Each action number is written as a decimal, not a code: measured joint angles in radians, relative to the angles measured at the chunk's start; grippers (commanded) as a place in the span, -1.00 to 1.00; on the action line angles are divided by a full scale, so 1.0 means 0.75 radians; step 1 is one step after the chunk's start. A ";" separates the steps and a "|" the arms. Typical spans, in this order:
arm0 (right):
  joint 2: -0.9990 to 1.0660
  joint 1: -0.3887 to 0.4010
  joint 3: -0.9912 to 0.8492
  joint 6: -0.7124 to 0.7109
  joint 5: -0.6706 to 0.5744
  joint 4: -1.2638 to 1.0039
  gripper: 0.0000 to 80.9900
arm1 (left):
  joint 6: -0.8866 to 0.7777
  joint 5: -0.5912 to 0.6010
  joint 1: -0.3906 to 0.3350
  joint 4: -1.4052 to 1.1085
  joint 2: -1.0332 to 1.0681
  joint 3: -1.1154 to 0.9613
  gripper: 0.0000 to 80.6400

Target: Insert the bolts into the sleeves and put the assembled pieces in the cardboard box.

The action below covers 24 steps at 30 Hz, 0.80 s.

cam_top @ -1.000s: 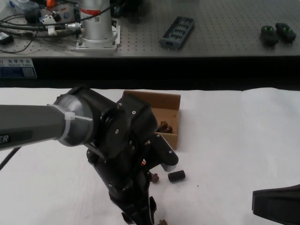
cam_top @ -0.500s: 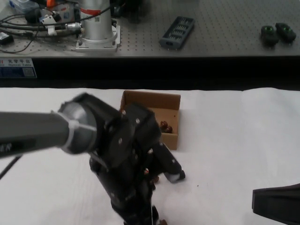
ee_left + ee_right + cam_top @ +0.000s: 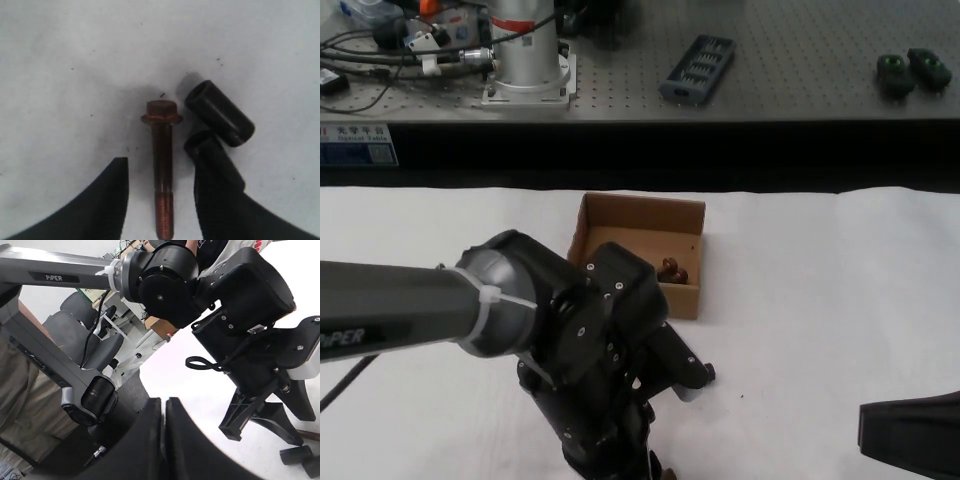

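White cloth [image 3: 820,300] covers the bench, where the left arm [image 3: 420,300] has sunk lower, so a pick looks close. Its gripper [image 3: 161,167] is spread astride a flat-lying bolt [image 3: 163,145], with a sleeve [image 3: 220,112] just beside it and perhaps a second against one finger. The box [image 3: 638,212] is now mostly uncovered, and the right gripper [image 3: 163,435] rests pinched together, well apart.

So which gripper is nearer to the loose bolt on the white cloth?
Left. The left gripper, open, straddles the bolt; the right gripper is well apart, shut.
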 measured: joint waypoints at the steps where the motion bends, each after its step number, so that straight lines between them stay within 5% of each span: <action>1: 0.000 0.000 0.000 0.004 -0.002 0.000 -0.89 | 0.000 -0.005 0.000 -0.006 0.010 -0.001 -0.24; 8: 0.000 0.000 0.000 0.027 -0.005 -0.004 -0.89 | -0.019 -0.049 0.000 -0.017 0.024 0.000 -0.35; 13: 0.000 0.000 0.000 0.049 -0.007 -0.055 -0.89 | -0.240 -0.023 0.000 -0.026 0.024 0.000 -0.48; 24: 0.000 0.000 0.000 0.184 -0.008 -0.206 -0.89 | -1.059 0.269 0.004 -0.017 0.033 0.002 -0.48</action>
